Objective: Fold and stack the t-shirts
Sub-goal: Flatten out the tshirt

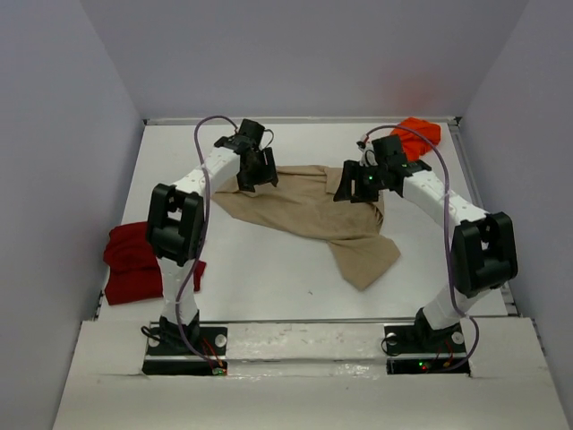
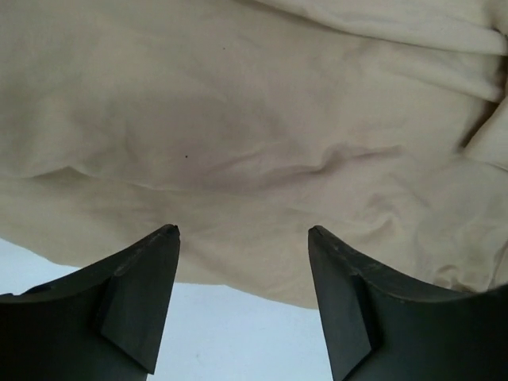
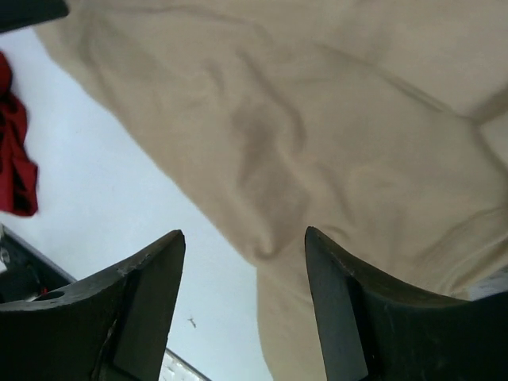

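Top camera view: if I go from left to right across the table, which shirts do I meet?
dark red shirt → tan shirt → orange shirt

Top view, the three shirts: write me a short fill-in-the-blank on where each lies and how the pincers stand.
1. The red shirt lies at the ____ edge of the table.
2. The orange shirt sits in the far ____ corner.
3. At the tan shirt, the left pincer and right pincer are both ____.

Missing words: left; right; open.
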You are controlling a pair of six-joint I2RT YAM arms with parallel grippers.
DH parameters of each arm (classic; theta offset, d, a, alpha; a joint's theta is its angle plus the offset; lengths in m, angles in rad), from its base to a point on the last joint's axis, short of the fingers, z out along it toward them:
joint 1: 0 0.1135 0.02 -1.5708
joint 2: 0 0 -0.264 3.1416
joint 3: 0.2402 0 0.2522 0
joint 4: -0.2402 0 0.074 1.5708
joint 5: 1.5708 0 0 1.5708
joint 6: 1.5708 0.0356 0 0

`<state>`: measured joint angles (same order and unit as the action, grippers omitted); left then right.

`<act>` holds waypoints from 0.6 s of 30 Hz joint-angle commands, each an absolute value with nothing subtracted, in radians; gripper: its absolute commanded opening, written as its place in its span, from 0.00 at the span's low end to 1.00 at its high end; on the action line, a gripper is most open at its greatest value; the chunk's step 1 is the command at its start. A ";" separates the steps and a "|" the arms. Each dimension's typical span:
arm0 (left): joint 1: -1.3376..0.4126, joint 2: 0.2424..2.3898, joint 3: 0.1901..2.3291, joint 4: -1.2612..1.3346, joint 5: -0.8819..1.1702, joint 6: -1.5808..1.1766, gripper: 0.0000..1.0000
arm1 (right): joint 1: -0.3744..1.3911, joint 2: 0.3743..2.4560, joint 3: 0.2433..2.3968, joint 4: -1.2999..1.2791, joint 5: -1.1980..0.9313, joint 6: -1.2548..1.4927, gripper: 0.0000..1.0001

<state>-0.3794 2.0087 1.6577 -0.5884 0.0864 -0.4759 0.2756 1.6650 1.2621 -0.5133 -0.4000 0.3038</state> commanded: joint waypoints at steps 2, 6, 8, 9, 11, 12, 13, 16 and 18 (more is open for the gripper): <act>-0.385 1.876 1.649 -0.564 0.051 -0.471 0.77 | 0.406 1.586 1.264 -0.546 -0.440 0.261 0.66; -0.393 1.832 1.582 -0.537 0.011 -0.497 0.77 | 0.416 1.577 1.265 -0.542 -0.384 0.291 0.54; -0.390 1.832 1.552 -0.522 -0.020 -0.502 0.63 | 0.416 1.598 1.285 -0.543 -0.336 0.299 0.34; -0.390 1.854 1.555 -0.526 -0.014 -0.500 0.51 | 0.416 1.612 1.314 -0.542 -0.316 0.313 0.01; -0.387 1.884 1.574 -0.532 -0.005 -0.500 0.11 | 0.416 1.646 1.345 -0.543 -0.313 0.321 0.00; -0.385 1.899 1.578 -0.529 0.064 -0.499 0.00 | 0.416 1.675 1.359 -0.537 -0.304 0.325 0.00; -0.384 1.926 1.591 -0.529 0.099 -0.499 0.00 | 0.416 1.687 1.382 -0.532 -0.290 0.328 0.00; -0.383 1.965 1.608 -0.526 0.129 -0.497 0.00 | 0.416 1.732 1.425 -0.535 -0.220 0.334 0.00; -0.385 1.996 1.623 -0.534 0.152 -0.494 0.00 | 0.407 1.758 1.471 -0.538 -0.219 0.325 0.00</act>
